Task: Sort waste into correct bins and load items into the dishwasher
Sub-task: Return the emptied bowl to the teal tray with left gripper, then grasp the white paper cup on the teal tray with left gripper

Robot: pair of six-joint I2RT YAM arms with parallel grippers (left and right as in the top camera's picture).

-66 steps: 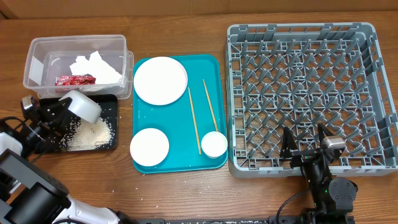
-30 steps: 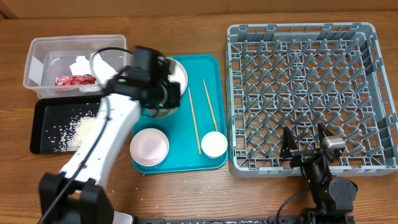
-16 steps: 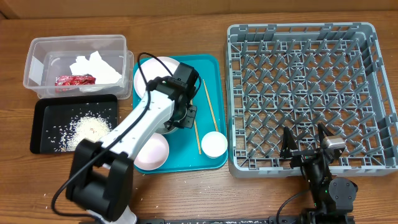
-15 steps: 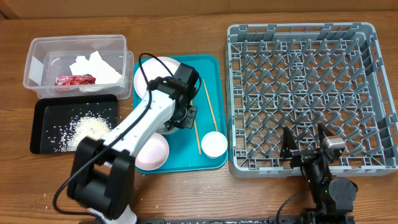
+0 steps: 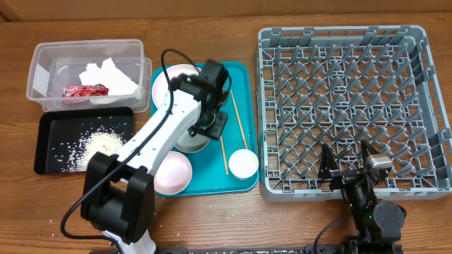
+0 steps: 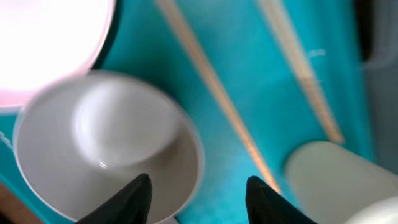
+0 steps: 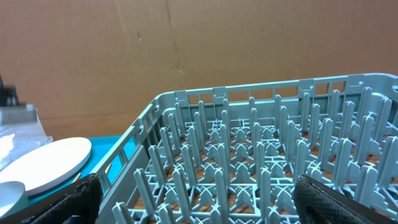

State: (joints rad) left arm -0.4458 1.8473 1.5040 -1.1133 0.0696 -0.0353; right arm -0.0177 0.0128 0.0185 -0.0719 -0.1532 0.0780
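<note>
My left gripper [image 5: 212, 125] hovers over the teal tray with its jaws apart. In the left wrist view the gripper [image 6: 199, 199] straddles the rim of a white bowl [image 6: 106, 143]: one finger is over the bowl's inside, the other over bare tray. The bowl [image 5: 185, 141] rests on the tray. Two chopsticks [image 5: 239, 116] and a small cup [image 5: 243, 163] lie to its right. A pink plate [image 5: 173, 173] and a larger plate [image 5: 173, 77] flank it. My right gripper [image 7: 214, 205] stands open at the front edge of the grey dish rack [image 5: 353, 42].
The clear tub [image 5: 42, 53] at back left holds the red wrapper [image 5: 85, 91] and white napkin [image 5: 106, 74]. The black tray [image 5: 53, 127] in front of it holds rice crumbs [image 5: 99, 148]. The teal tray [image 5: 240, 70] sits between them and the rack.
My left arm swung from the tub side onto the teal tray carrying the white bowl. The bowl now sits on the tray and the jaws have parted. The right arm has not moved.
</note>
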